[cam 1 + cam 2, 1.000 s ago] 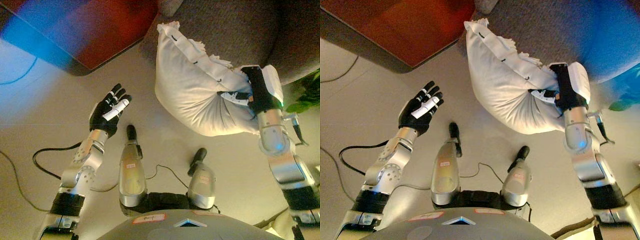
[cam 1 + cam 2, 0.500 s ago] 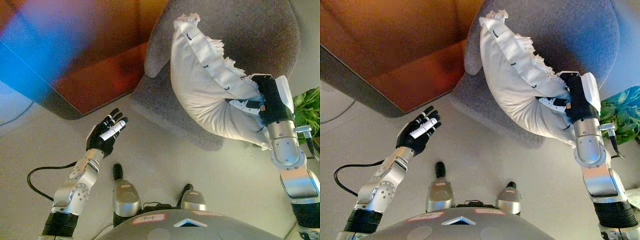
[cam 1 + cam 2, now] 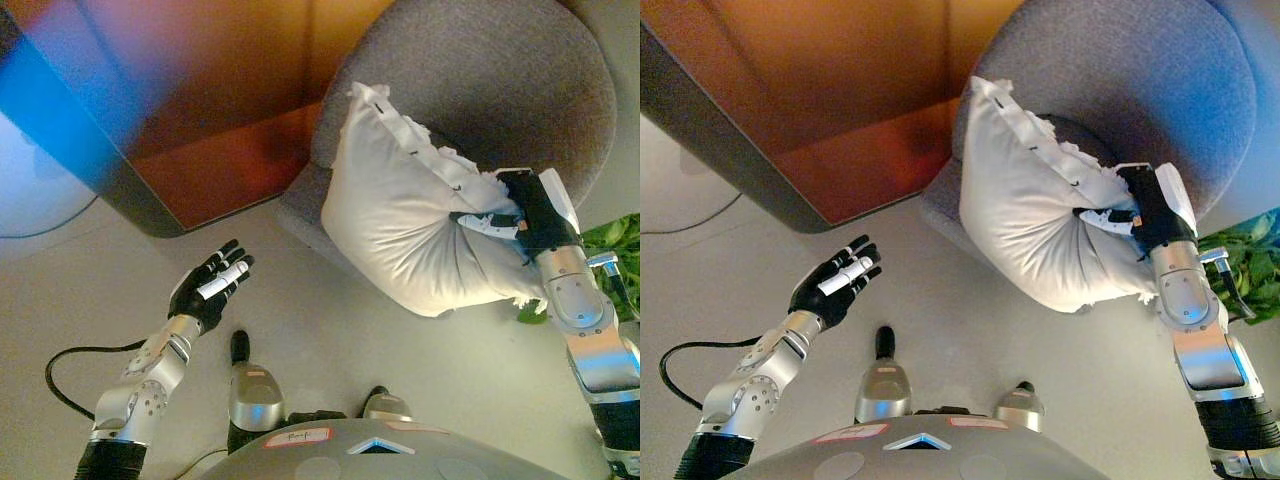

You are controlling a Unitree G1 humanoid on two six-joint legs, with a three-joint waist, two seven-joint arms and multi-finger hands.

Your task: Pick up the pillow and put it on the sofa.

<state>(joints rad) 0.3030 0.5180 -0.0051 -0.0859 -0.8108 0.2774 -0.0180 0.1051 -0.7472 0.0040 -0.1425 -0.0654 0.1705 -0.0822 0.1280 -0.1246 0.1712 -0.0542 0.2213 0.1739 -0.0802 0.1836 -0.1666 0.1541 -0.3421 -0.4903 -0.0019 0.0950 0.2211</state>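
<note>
While clamped in the right hand (image 3: 528, 212), hangs off the floor as a plump white pillow (image 3: 410, 230) with a frilled edge, bunched where the dark fingers and thumb pinch into its cloth. Overlaps the front edge of the grey sofa (image 3: 510, 90) in both views, upper corner raised against the curved backrest, lower bulge out past the seat front, above the pale floor (image 3: 300, 330). Cannot tell whether touching the seat cushion or held just clear of it. Shows a row of small dark marks along the seam beside the frill.

Right arm: enters from the lower right, silver-grey, reaching up and inward to the pillow's right side. Fingers curled tight on the fabric, with white tips just visible against the white cloth.

Left hand (image 3: 210, 290): held out over the floor, well apart from the pillow and sofa, palm up. Fingers straight and slightly spread, holding nothing, a white cover showing on 1 of them.

Beside the sofa's left: a reddish-brown wooden cabinet (image 3: 200, 120) with a dark edge, standing on the floor, its corner near the sofa's side. At the right edge, beyond the right arm: green leaves of a plant (image 3: 620, 240), near the sofa.
</note>
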